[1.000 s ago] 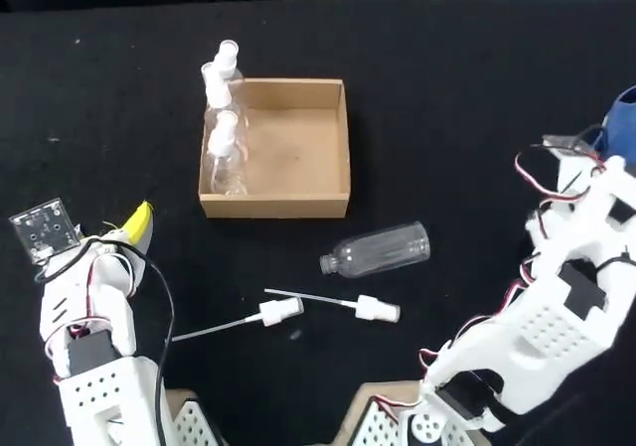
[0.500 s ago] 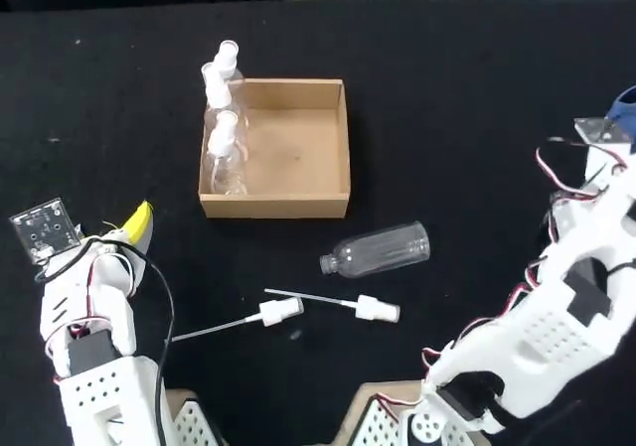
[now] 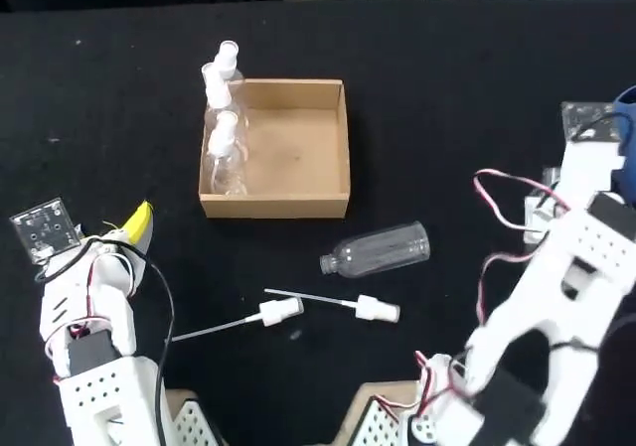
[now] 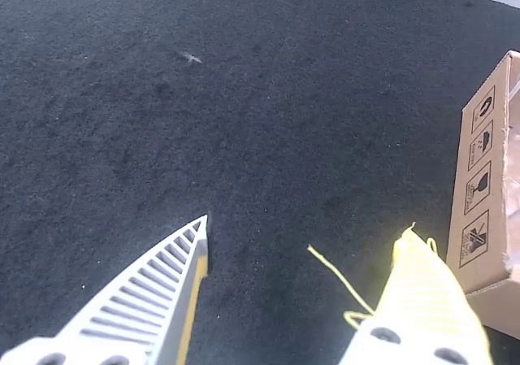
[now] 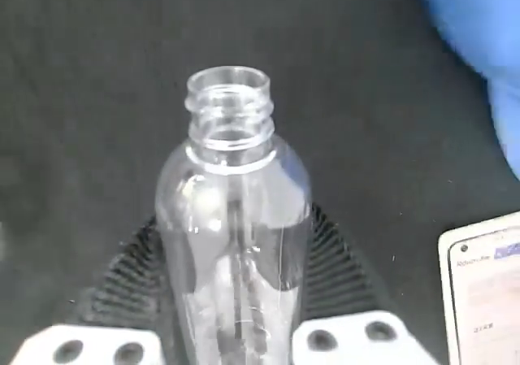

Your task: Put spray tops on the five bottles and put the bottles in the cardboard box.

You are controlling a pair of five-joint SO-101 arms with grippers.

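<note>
Clear uncapped bottle (image 5: 231, 178) is clamped in the right pincer (image 5: 236, 225) as that arm is raised at the desk's (image 3: 447, 88) right side, awaiting a spray top (image 3: 378, 311); left pincer (image 4: 307, 227) is held wide.

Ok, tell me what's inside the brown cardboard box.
Three clear plastic bottles with white spray tops stand along one wall; the front one covers the others' bases.

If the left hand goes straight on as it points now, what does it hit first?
Probably the bare black table: the open left hand aims down at it. The cardboard box lies off beside the yellow finger, likely outside that line.
</note>
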